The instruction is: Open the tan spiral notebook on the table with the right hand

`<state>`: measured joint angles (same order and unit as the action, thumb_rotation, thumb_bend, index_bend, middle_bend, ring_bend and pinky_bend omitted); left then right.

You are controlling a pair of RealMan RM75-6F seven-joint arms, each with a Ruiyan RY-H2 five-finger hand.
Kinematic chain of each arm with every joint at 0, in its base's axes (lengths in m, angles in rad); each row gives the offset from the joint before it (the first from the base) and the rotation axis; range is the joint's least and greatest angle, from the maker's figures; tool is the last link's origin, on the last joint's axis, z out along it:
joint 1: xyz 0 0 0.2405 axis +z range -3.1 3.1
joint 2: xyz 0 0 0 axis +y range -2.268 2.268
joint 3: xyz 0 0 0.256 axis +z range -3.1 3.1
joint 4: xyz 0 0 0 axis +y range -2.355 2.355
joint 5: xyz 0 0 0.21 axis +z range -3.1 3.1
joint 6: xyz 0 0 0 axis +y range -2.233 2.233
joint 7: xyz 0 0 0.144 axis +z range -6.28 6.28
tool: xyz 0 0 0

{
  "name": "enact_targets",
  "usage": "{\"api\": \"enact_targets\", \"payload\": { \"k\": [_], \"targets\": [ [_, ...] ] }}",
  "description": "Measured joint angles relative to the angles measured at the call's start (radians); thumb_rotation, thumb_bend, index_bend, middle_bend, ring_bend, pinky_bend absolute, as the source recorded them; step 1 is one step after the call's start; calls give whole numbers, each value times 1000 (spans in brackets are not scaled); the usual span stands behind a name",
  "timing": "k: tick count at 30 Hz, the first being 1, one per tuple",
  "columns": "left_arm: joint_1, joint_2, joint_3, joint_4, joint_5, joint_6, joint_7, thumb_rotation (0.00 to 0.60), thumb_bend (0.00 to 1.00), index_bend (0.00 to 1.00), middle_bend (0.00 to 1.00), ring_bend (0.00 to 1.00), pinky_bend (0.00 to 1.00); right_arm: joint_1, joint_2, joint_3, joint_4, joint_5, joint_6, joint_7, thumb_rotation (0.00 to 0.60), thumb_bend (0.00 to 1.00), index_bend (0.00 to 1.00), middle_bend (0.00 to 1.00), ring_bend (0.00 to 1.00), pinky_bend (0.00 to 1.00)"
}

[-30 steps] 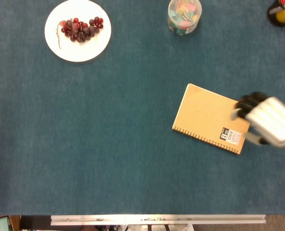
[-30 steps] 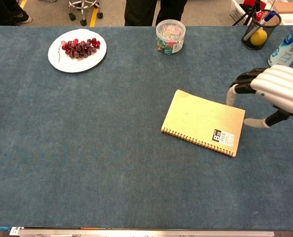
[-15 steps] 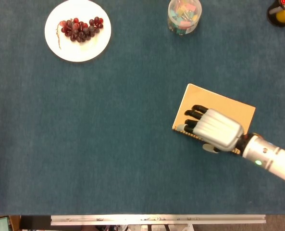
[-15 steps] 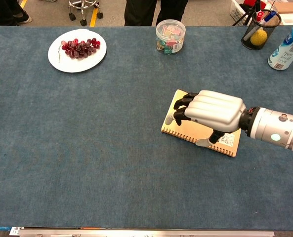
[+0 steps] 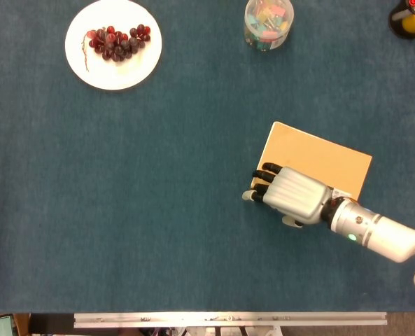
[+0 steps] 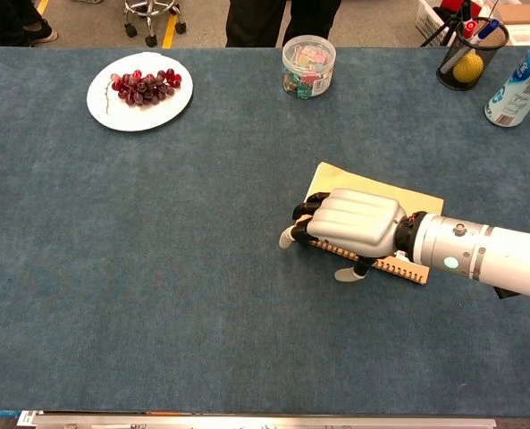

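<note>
Head view: the tan notebook (image 5: 318, 159) lies closed and tilted on the blue surface (image 5: 158, 210), right of centre in the frame. The right robot hand (image 5: 289, 196) lies palm down over its lower-left corner and spiral edge, hiding that edge. Its dark fingers (image 5: 266, 171) are curled and reach just past the notebook's left corner onto the surface. Whether they grip the cover cannot be told. A white plate (image 5: 81, 59) with grapes (image 5: 116, 40) sits upper left; a clear jar (image 5: 268, 22) sits top centre.

Chest view: the same right robot hand (image 6: 347, 225) covers the notebook's (image 6: 372, 187) near-left part, fingertips (image 6: 287, 238) bent down at the corner, thumb (image 6: 349, 273) on the surface just below the spiral edge. The plate (image 6: 108, 112) sits upper left, the jar (image 6: 307, 64) top centre, a mesh pen cup (image 6: 467, 54) and a white bottle (image 6: 518, 82) upper right.
</note>
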<state>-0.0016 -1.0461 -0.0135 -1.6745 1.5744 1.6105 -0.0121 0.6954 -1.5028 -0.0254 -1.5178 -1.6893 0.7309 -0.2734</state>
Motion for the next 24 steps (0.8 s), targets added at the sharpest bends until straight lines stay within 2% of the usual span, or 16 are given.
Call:
{"api": "enact_targets", "payload": {
  "k": [6,14,17,19,22,24],
  "targets": [
    [0,0,-1,2,4,3,-5,600,408,135,106,97,140,4,-13,5,42,34,12,-12,600,165,244,395,155,179],
    [0,2,-2,2,10,4,-9,600,408,135,106,97,140,-4,-6,37,80,97,64,-5,600,163,242,391,152,179],
    [0,3,-4,1,10,6,-9,600,408,135,106,97,140,-15,28,33,60,90,97,27,600,147,208,339,131,179],
    [1,3,-4,1,7,6,-8,600,408,135,106,97,140,-25,59,21,48,73,128,44,600,93,174,290,109,178],
    [1,2,-4,3,3,-1,-2,600,408,135,106,97,140,-53,119,-13,34,31,197,75,600,3,111,208,67,170],
    [-2,-1,-3,2,0,-9,4,600,408,135,106,97,140,-77,160,-41,29,-2,250,97,600,0,73,161,46,163]
  ]
}}
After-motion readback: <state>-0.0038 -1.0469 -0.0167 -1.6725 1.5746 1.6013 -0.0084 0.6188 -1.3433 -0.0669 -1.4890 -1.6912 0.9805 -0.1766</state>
